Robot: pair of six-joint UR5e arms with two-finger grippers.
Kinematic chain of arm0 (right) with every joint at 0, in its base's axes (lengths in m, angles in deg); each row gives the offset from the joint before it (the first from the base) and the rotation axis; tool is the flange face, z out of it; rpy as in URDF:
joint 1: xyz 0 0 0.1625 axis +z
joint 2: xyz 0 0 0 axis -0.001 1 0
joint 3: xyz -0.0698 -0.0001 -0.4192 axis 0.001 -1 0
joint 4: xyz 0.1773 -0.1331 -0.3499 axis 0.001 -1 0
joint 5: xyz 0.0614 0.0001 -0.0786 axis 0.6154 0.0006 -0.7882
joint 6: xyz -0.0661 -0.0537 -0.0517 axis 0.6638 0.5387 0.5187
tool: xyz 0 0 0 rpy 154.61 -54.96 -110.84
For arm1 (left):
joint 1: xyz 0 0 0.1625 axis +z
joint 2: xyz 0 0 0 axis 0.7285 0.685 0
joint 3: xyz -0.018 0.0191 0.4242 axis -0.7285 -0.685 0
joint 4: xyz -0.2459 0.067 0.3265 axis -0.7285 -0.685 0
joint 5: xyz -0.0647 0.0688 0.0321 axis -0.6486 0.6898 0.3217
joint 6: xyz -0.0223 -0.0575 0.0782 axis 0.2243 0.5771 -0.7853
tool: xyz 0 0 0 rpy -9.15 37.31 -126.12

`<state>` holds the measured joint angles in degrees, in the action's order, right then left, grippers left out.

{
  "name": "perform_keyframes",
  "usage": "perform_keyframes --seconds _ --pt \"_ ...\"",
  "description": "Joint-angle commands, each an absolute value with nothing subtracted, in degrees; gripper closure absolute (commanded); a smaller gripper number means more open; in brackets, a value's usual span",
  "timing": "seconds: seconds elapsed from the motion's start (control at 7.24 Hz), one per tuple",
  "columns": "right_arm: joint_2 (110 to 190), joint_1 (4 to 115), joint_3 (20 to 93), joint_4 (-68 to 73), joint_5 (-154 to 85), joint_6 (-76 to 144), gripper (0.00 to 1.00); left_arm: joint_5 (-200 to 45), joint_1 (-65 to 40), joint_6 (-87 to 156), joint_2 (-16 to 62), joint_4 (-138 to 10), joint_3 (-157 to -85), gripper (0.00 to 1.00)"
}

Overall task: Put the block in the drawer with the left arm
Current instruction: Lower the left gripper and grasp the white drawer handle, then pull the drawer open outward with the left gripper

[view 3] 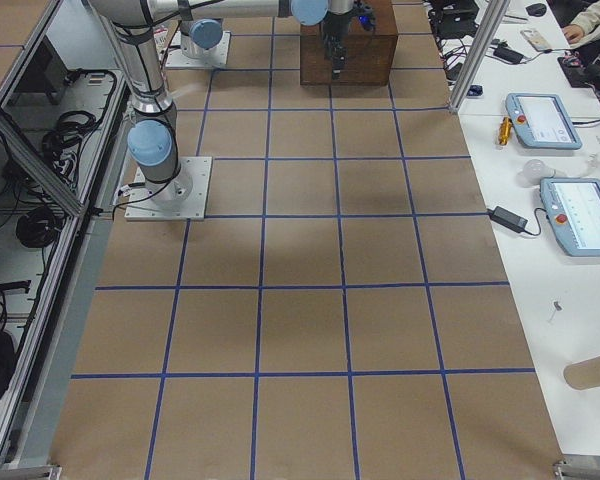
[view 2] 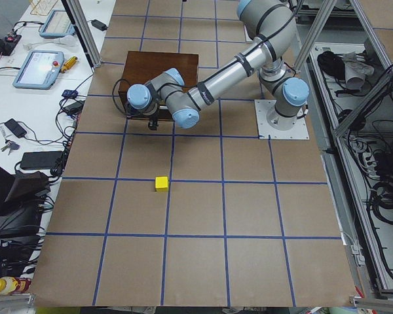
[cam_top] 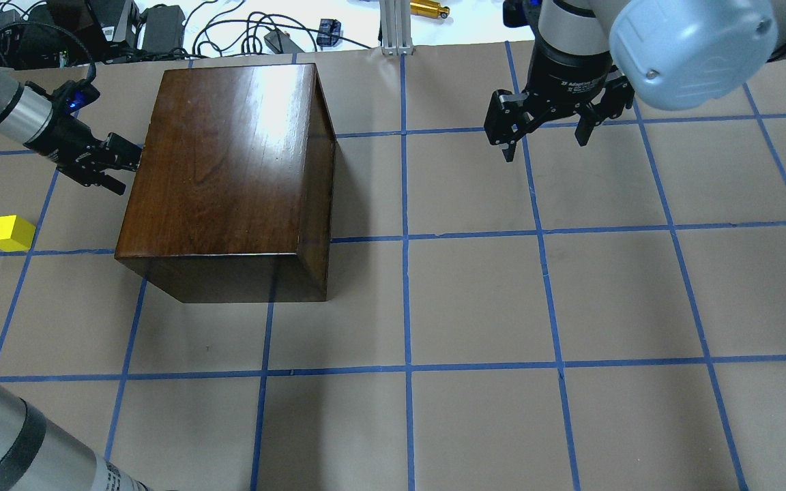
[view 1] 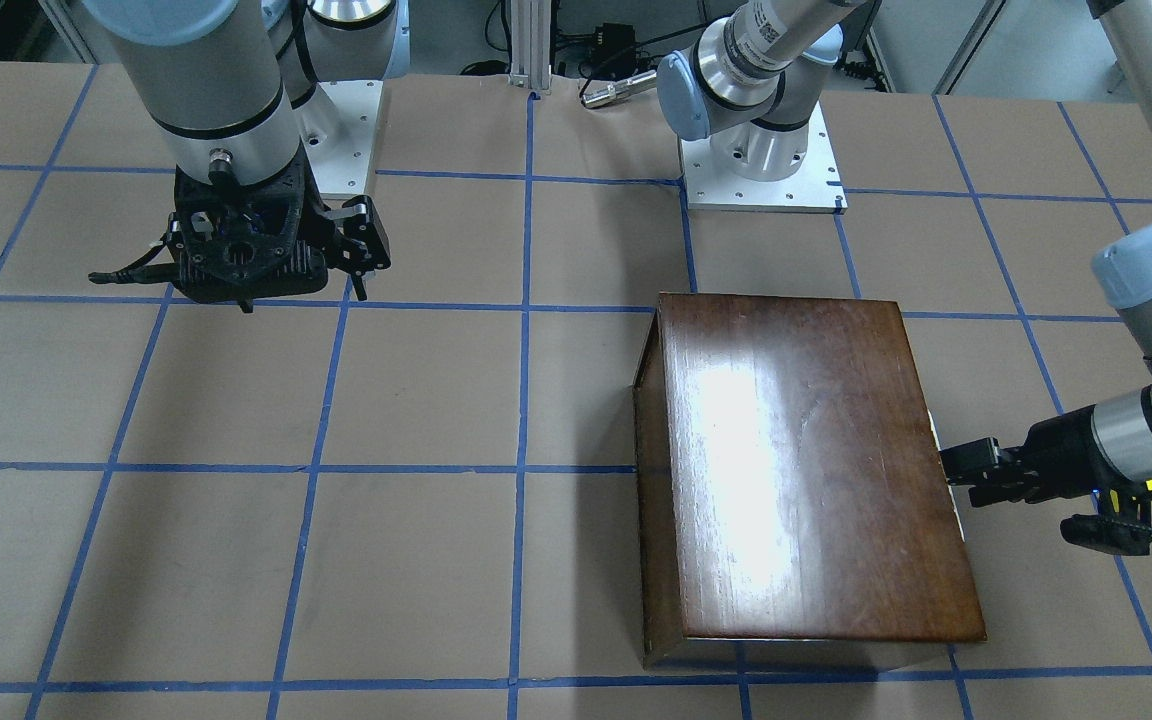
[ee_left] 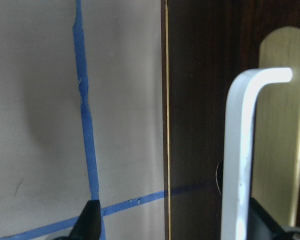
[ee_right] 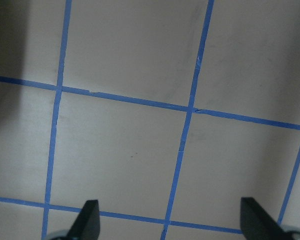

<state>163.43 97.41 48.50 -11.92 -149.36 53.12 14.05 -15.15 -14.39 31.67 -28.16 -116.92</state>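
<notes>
The yellow block (cam_top: 9, 232) lies on the table left of the dark-brown cabinet (cam_top: 229, 157); it also shows in the exterior left view (view 2: 161, 184). The drawer is shut: its dark front panel (ee_left: 205, 100) and white handle (ee_left: 235, 150) fill the right half of the left wrist view. My left gripper (cam_top: 127, 167) is open at the cabinet's left face, its jaws on either side of the handle, which stands close to one finger (ee_left: 262, 222). My right gripper (cam_top: 543, 140) is open and empty above bare table at the far right.
Blue tape lines grid the brown table. The arm bases (view 1: 761, 170) stand on the robot's side. Cables and power bricks (cam_top: 161, 20) lie beyond the table's far edge. Teach pendants (view 3: 545, 120) lie on a side bench.
</notes>
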Motion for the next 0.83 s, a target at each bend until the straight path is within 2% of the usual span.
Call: perform_keyframes --seconds 0.0,0.69 --pt "163.43 97.41 48.5 -11.92 -149.38 53.11 0.0 14.19 -15.11 -14.33 32.54 -27.84 -116.76 0.0" --pt "163.43 97.41 48.5 -11.92 -149.38 53.2 0.0 14.46 -13.36 -14.76 32.28 -27.14 -116.67 0.0"
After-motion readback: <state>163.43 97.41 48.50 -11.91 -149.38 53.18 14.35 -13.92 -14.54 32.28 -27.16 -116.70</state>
